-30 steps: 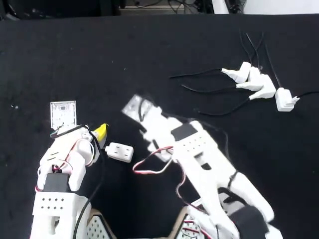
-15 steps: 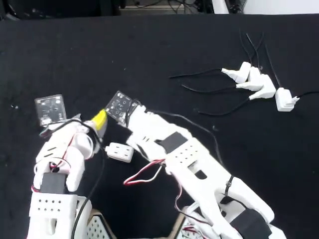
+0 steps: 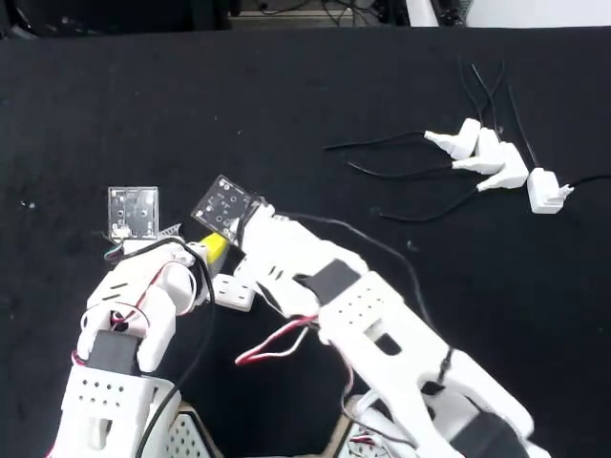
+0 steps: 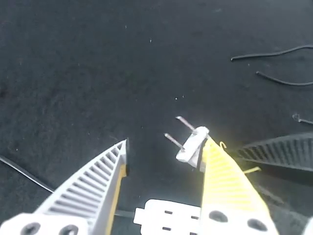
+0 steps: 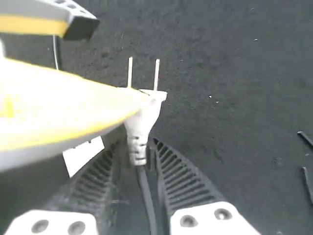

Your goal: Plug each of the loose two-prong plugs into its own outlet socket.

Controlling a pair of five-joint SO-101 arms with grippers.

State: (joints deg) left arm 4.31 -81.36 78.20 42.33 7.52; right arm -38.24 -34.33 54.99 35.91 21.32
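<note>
A white two-prong plug [image 5: 142, 110] is pinched in my right gripper [image 5: 138, 143], its cord running back between the fingers and its prongs pointing away. In the left wrist view the same plug [image 4: 191, 143] hangs between the fingers of my open left gripper [image 4: 166, 144], right against the yellow finger [image 4: 225, 181]. The white outlet block [image 3: 234, 291] lies on the black table just below both grippers, its slots showing [image 4: 168, 220]. From above, the right arm's wrist [image 3: 277, 253] crosses over to the left gripper [image 3: 205, 253].
Several more loose white plugs [image 3: 482, 153] with thin black cords lie at the far right, next to a small white adapter [image 3: 544, 189]. Black cloth [image 3: 305, 105] covers the whole table. A black cable [image 3: 205, 315] runs by the left arm.
The right arm has swung left with the plug, up to the left gripper. The left gripper has shifted a little right toward it. The outlet block has stayed put.
</note>
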